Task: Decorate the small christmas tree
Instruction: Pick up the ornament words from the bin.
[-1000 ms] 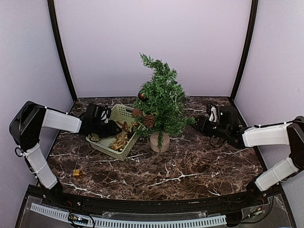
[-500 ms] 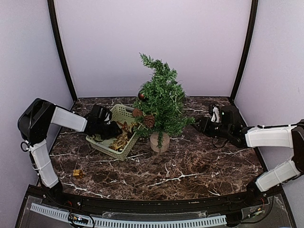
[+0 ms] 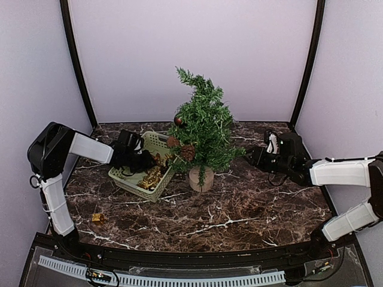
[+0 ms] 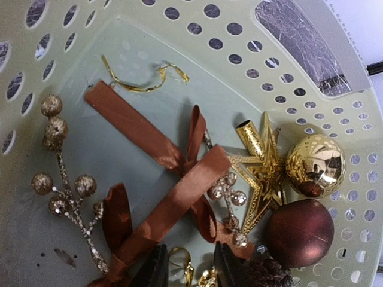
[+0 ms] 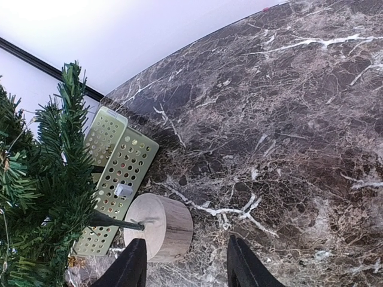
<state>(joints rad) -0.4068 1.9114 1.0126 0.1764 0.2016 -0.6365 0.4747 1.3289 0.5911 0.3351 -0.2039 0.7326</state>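
The small christmas tree (image 3: 202, 128) stands mid-table on its round wooden base (image 3: 200, 178); it carries a dark red ball (image 3: 178, 121) and two pine cones (image 3: 187, 152). My left gripper (image 3: 145, 161) is open, low inside the pale green basket (image 3: 157, 139). In the left wrist view its fingers (image 4: 190, 272) stand on either side of a small gold ring ornament (image 4: 178, 258), next to a brown ribbon bow (image 4: 173, 191), a gold star (image 4: 263, 173), a gold ball (image 4: 315, 164) and a dark red ball (image 4: 299, 232). My right gripper (image 3: 250, 156) is open and empty, just right of the tree; its fingers (image 5: 187, 263) frame the base (image 5: 160, 226).
A gold berry sprig (image 4: 63, 179), a loose gold string (image 4: 143, 81) and a pine cone (image 4: 269, 275) also lie in the basket. A small gold ornament (image 3: 97, 218) lies on the marble table at the front left. Black frame posts stand at the back corners.
My left gripper has moved to the right, deeper into the basket. My right gripper has barely shifted.
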